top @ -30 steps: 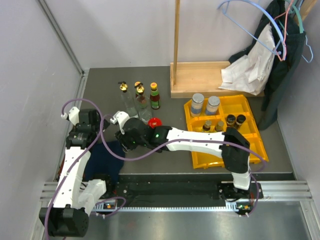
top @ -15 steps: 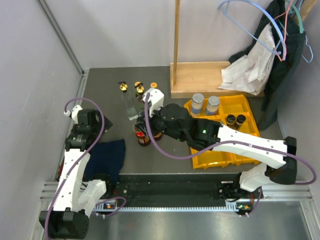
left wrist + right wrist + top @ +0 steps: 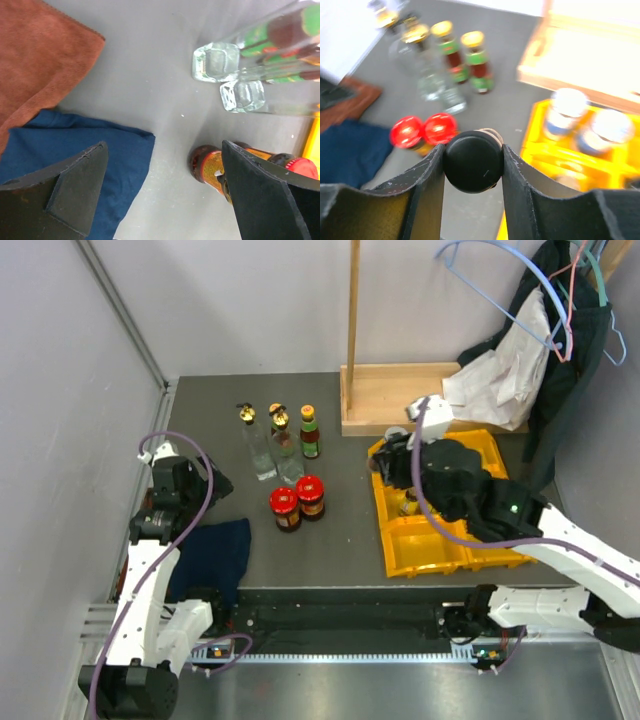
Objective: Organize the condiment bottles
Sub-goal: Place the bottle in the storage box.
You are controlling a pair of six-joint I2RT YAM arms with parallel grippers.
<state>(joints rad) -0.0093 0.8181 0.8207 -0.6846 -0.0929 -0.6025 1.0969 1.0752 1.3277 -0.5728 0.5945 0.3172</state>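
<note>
My right gripper (image 3: 472, 165) is shut on a small black-capped bottle (image 3: 472, 161) and holds it above the left end of the yellow bin (image 3: 535, 145). In the top view the gripper (image 3: 392, 464) hides part of that bottle. Two red-lidded jars (image 3: 297, 502) stand side by side mid-table; they also show in the right wrist view (image 3: 423, 130). Behind them stand clear gold-stoppered bottles (image 3: 262, 440) and green-labelled dark bottles (image 3: 465, 55). Two silver-lidded jars (image 3: 585, 117) sit in the bin. My left gripper (image 3: 165, 195) is open and empty, low over the table left of a red-lidded jar (image 3: 210, 165).
A blue cloth (image 3: 215, 550) lies at the near left, with a brown cloth (image 3: 40, 55) beside it. A wooden base with an upright post (image 3: 410, 395) stands behind the bin. Clothes on hangers (image 3: 545, 350) hang at the back right. Grey walls close in the left side and the back.
My right arm has swung from the red-lidded jars rightward to the yellow bin and now grips the black-capped bottle. The two red jars now stand together. My left arm has barely moved.
</note>
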